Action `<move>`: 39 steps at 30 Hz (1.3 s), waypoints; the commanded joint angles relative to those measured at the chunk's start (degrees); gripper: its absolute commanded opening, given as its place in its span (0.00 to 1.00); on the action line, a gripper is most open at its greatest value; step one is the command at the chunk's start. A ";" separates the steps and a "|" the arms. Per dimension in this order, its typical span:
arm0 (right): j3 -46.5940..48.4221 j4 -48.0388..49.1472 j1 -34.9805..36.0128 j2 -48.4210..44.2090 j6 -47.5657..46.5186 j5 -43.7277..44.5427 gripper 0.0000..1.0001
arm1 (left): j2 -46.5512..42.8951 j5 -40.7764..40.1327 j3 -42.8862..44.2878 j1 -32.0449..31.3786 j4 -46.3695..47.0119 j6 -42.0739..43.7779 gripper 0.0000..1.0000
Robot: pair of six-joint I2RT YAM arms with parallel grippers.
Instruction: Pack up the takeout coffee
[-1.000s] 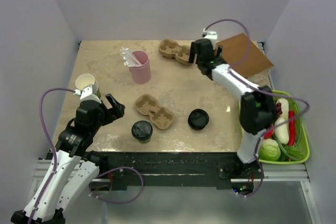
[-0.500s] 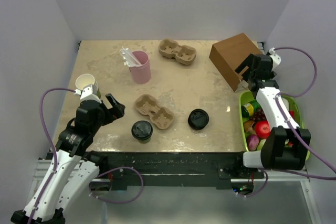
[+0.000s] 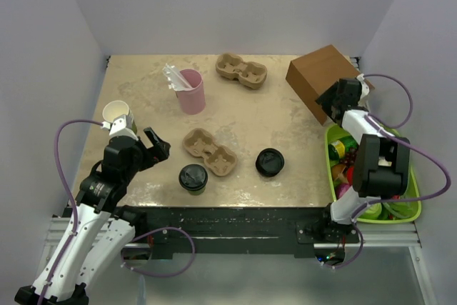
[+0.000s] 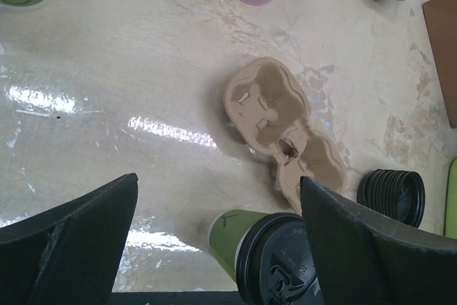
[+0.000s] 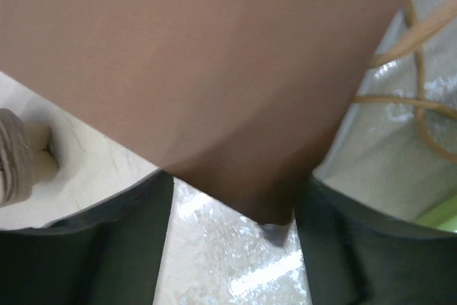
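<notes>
**Coffee not touched yet, right arm is busy with the bag**

Watching this through the overhead and wrist cameras. The takeout coffee (image 3: 193,176) sits upright with its lid on at the lower middle of the overhead view, near the front edge of the table (image 3: 285,126). The two-cup carrier (image 3: 209,151) is just beside it, up and to the right. Nothing is holding the cup.

The left gripper (image 3: 157,143) hovers at lower left with its fingers spread wide and nothing between them. On its wrist view the cup's black lid peeks in at the bottom edge, next to the right-hand finger.

The right gripper (image 3: 335,96) is over at the upper right, nosed into the lower corner of the brown paper bag (image 3: 318,76). Its wrist view is mostly brown paper, with the bag's edge sitting between the two fingers. It's too blurry for me to tell whether they're pinching it or just straddling it.

My read is that this is the bag-prep step, so the actual packing hasn't begun.

Next up, I'd guess the right arm grips the bag. Whichever arm takes the cup later would need to grip the body below the lid and keep it upright, so the lid stays put on the way to the carrier or bag.
</notes>
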 commanded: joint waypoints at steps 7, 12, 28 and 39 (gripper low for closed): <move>-3.06 13.81 -0.09 -9.79 -3.87 1.89 0.09 | 0.62 0.57 0.56 -0.11 1.59 0.30 1.00; 0.26 10.21 0.00 -14.97 -12.91 -1.88 0.01 | 0.35 0.57 0.56 -0.11 1.68 0.39 1.00; 36.13 -35.66 25.02 -17.53 -37.46 -1.29 0.00 | -0.35 2.15 0.64 -0.20 2.21 1.62 1.00; 37.19 -46.12 37.96 -17.80 -84.37 10.25 0.00 | 0.44 5.58 5.12 -0.11 3.88 3.82 1.00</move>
